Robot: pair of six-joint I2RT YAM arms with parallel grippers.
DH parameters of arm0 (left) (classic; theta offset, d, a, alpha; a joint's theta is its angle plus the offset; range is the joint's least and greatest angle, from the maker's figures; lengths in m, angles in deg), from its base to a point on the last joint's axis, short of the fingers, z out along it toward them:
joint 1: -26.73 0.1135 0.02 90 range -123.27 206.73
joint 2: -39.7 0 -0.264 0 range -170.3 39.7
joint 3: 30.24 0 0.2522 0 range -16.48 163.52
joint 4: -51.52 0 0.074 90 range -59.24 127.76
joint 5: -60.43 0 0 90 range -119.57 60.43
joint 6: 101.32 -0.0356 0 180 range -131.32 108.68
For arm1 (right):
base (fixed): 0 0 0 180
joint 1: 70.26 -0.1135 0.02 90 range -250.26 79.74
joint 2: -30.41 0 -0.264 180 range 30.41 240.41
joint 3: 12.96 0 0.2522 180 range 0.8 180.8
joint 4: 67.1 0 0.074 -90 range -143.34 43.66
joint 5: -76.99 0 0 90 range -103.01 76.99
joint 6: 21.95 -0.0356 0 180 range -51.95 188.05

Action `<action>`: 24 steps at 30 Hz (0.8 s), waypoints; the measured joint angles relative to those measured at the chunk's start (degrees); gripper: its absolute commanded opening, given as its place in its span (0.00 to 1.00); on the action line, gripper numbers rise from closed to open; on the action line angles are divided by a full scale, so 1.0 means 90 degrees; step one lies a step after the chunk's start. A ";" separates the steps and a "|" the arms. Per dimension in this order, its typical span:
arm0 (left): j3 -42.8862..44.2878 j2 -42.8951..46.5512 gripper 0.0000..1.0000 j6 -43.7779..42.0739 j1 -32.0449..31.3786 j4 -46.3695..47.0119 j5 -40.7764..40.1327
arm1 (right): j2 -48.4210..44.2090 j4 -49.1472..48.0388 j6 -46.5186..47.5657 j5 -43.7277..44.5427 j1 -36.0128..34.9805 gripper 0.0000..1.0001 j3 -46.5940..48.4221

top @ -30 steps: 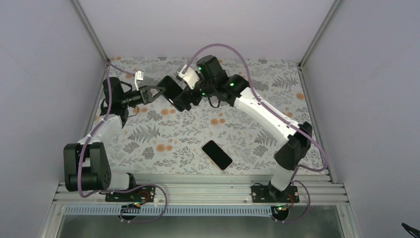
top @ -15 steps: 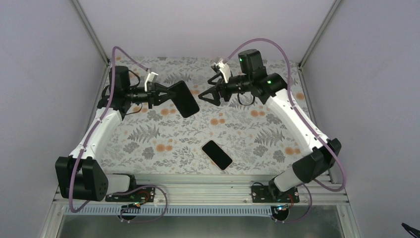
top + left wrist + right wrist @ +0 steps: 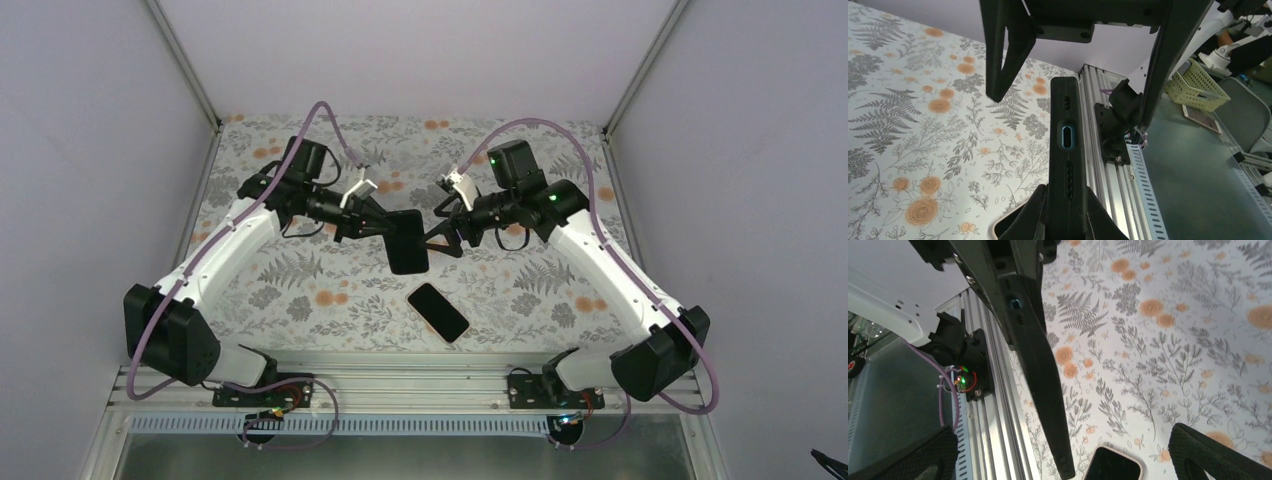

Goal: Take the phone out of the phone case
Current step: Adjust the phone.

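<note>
We see a black phone case [image 3: 407,242] held up in the air over the middle of the worktop [image 3: 300,285]. The worktop has leaves and orange flowers on it.

The left arm [image 3: 225,245] holds the case. The left jaws are shut tight on one end of it, with one finger on each flat side. From the left wrist we look along the thin edge of the case. There is a little hole with a blue ring in that edge.

The right arm [image 3: 600,260] reaches in from the other side. The right jaws are wide open and hold nothing. They sit just beside the free end of the case.

The phone [image 3: 438,312] lies flat on the worktop with its dark side up. It has a pale rim. It is close to the near edge, about halfway along it. It lies apart from the case and from both arms.
</note>
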 measured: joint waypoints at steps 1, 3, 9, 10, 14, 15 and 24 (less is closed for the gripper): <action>0.0036 -0.0036 0.02 -0.0075 -0.0049 -0.0078 -0.0027 | 0.0007 0.0022 0.0002 0.0051 -0.0007 0.99 -0.0066; 0.0126 -0.0126 0.02 -0.0187 -0.0134 -0.0204 -0.0087 | 0.0068 0.0117 0.0051 0.0117 -0.0053 0.99 -0.0131; 0.0282 -0.0440 0.02 -0.0386 -0.0308 -0.0435 -0.0117 | 0.0391 0.0493 0.0318 0.0112 -0.0248 0.97 -0.0155; 0.0291 -0.0481 0.02 -0.0393 -0.0321 -0.0457 -0.0112 | 0.0425 0.0525 0.0333 0.0107 -0.0250 0.97 -0.0155; 0.0301 -0.0566 0.02 -0.0381 -0.0321 -0.0464 -0.0051 | 0.0389 0.0554 0.0381 0.0041 -0.0250 0.96 -0.0168; 0.0301 -0.0563 0.02 -0.0333 -0.0291 -0.0444 0.0005 | 0.0350 0.0527 0.0379 0.0029 -0.0243 0.96 -0.0177; 0.0141 -0.0219 0.02 0.1814 0.0775 0.1418 0.0799 | 0.0153 -0.0243 0.0063 -0.0639 0.0029 0.78 -0.0272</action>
